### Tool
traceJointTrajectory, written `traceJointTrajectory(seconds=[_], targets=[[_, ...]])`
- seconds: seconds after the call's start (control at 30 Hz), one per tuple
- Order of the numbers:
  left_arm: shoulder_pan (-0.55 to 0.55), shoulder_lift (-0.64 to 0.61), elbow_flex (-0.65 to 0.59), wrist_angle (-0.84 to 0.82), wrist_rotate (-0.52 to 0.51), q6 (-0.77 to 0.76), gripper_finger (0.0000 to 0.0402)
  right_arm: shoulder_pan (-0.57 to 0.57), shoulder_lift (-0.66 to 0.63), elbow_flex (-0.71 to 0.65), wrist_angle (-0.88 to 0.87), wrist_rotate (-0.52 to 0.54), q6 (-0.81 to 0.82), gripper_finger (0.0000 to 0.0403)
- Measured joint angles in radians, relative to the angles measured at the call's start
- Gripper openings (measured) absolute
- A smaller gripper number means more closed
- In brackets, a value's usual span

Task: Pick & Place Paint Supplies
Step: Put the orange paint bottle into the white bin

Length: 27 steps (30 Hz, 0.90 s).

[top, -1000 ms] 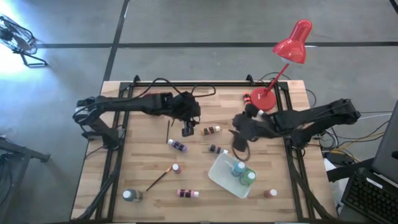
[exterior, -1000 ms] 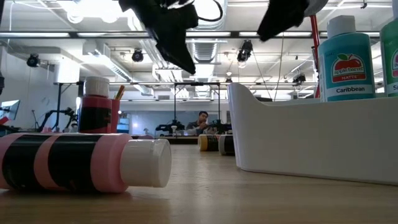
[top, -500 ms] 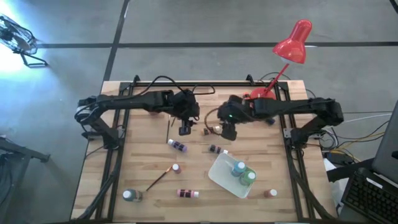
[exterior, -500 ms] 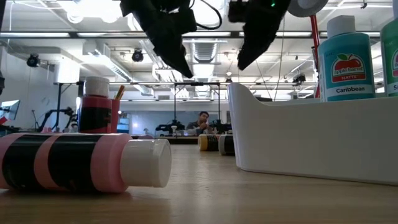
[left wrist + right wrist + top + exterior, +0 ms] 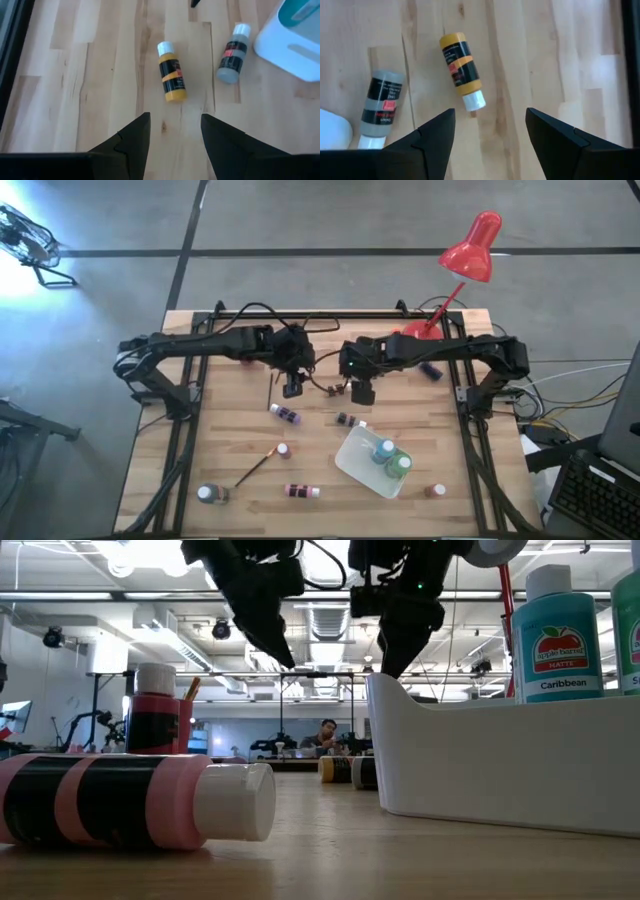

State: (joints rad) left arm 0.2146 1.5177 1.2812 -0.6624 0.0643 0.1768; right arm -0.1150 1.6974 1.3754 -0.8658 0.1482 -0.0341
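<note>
A yellow paint bottle (image 5: pixel 340 388) lies on its side on the table between my two grippers. It also shows in both wrist views, as the yellow bottle (image 5: pixel 171 78) and the yellow bottle (image 5: pixel 461 70). My left gripper (image 5: pixel 292 388) hovers open just to its left. My right gripper (image 5: pixel 362 393) hovers open just to its right, fingers pointing steeply down. A grey bottle (image 5: pixel 381 107) lies nearer the white tray (image 5: pixel 356 463), which holds a teal bottle (image 5: pixel 384 450) and a green bottle (image 5: pixel 400 465). A dark brush (image 5: pixel 271 388) lies by the left gripper.
A purple bottle (image 5: pixel 286 414), an orange-handled brush (image 5: pixel 256 467), an upright pink bottle (image 5: pixel 284 450), a lying pink bottle (image 5: pixel 300 491), a teal bottle (image 5: pixel 207 494) and a brown bottle (image 5: pixel 434 491) are scattered toward the near edge. The red lamp (image 5: pixel 470 248) stands at the far right.
My right gripper has swung from beside the tray's far corner toward the table's left and far side. It has come down and turned, and now hangs beside the yellow bottle. The bottles have not moved.
</note>
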Motion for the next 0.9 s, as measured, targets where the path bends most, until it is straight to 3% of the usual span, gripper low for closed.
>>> traceJointTrajectory(seconds=[0.27, 0.5, 0.63, 0.77, 0.9], targets=[[0.003, -0.042, -0.072, -0.001, -0.006, -0.004, 0.0181, 0.0, 0.073, -0.001, 0.094, -0.074, -0.027, 0.0259], [0.006, -0.153, -0.155, 0.116, -0.045, -0.074, 0.0181, 0.001, 0.134, -0.003, 0.11, -0.08, -0.081, 0.0257], [0.006, -0.214, -0.18, 0.116, -0.137, -0.118, 0.0181, -0.001, 0.156, -0.003, 0.118, -0.08, -0.102, 0.0244], [0.014, -0.276, -0.19, 0.088, -0.292, -0.125, 0.0181, -0.001, 0.167, -0.003, 0.123, -0.079, -0.075, 0.0235], [0.035, -0.323, -0.168, 0.036, -0.319, -0.127, 0.0181, -0.002, 0.161, 0.006, 0.14, -0.097, 0.033, 0.0235]])
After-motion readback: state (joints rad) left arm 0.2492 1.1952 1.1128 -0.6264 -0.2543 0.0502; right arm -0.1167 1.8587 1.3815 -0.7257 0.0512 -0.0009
